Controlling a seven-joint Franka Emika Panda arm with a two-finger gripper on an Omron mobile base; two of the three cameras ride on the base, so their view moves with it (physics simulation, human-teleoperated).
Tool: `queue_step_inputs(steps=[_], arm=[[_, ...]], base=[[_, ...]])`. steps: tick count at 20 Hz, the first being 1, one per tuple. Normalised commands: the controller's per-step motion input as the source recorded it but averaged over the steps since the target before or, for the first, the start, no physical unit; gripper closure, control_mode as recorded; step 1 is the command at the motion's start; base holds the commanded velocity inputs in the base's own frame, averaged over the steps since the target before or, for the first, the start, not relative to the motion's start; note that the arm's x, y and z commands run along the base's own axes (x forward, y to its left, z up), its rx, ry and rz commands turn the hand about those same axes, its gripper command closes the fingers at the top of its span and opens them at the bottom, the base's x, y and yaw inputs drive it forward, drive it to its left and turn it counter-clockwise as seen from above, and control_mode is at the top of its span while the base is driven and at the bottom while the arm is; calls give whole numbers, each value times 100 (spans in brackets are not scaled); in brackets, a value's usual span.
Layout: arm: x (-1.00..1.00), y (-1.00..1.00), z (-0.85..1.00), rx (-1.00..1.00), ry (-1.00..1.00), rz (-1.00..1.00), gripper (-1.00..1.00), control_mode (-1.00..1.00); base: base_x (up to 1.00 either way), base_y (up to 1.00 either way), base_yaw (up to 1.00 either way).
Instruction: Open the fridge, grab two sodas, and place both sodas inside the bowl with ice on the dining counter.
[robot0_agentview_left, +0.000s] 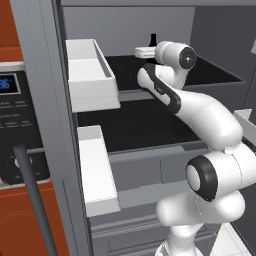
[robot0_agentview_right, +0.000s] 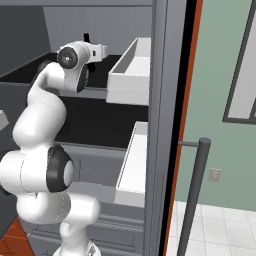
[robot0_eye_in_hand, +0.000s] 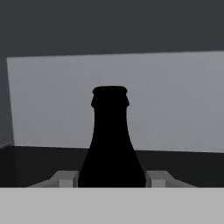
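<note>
The grey fridge (robot0_agentview_left: 150, 127) stands open, and my arm reaches onto its upper black shelf (robot0_agentview_right: 100, 75). A dark soda (robot0_eye_in_hand: 110, 140) with a narrow neck stands upright between my two fingertips (robot0_eye_in_hand: 65, 178), which press against its lower body on both sides. My gripper (robot0_eye_in_hand: 111, 178) is shut on this soda. From the left base view, the soda's neck (robot0_agentview_left: 153, 40) sticks up just behind the white hand, where the gripper (robot0_agentview_left: 149, 50) is. In the right base view the soda (robot0_agentview_right: 86, 38) shows above the hand in the same way.
White door bins (robot0_agentview_left: 92, 75) hang on the left door close beside my arm, and more bins (robot0_agentview_right: 132, 70) hang on the right door. A microwave panel (robot0_agentview_left: 15, 125) in a red-brown cabinet is at far left. Dark bar handles (robot0_agentview_right: 195, 195) stand near the doors.
</note>
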Motion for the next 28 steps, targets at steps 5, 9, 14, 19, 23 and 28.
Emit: queue_step_inputs(steps=[5,9,14,19,23,28], arm=[[-40,-3,-2,1,-3,2,100,-100],[-73,0,18,0,-1,0,100,-100],[-64,7,47,-7,3,0,100,-100],[-71,8,12,-12,7,0,100,-100],[-96,3,-4,-8,2,0,100,-100],[-100,0,0,0,2,0,100,-100]], base=[[0,0,0],[0,0,0],[0,0,0],[0,0,0],[0,0,0],[0,0,0]])
